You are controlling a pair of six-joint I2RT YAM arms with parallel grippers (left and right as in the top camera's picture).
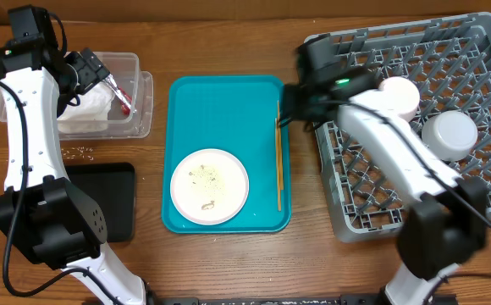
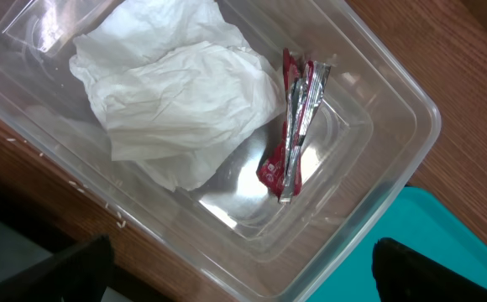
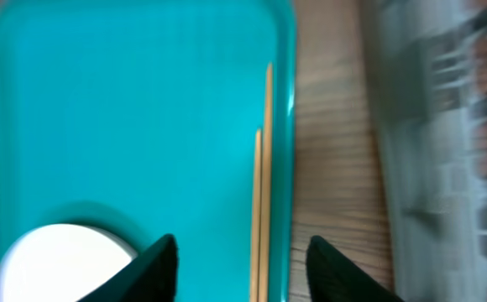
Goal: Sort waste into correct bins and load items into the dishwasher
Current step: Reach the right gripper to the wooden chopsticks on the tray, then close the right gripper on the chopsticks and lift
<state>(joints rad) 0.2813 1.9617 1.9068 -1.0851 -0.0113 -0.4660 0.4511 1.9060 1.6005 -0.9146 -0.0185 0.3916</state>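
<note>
Nearest, the plate [image 1: 209, 186] is seen on the teal tray [image 1: 228, 102] with food crumbs [image 1: 205, 178] on it, not yet scraped or racked, so the sorting step is judged only partly done. Just beyond, the right gripper [image 3: 242, 256] is held spread and empty over the chopsticks [image 1: 279, 161] by the tray's right rim; a low descent and a square pinch on both thin sticks are likely called for next. Farthest, the napkin [image 2: 176, 92] and wrapper [image 2: 294, 143] are seen inside the clear tub [image 2: 395, 109] beneath the spread, empty left gripper [image 2: 239, 273], and two pale vessels [image 1: 449, 134] are already in the dish rack [image 1: 482, 51].
</note>
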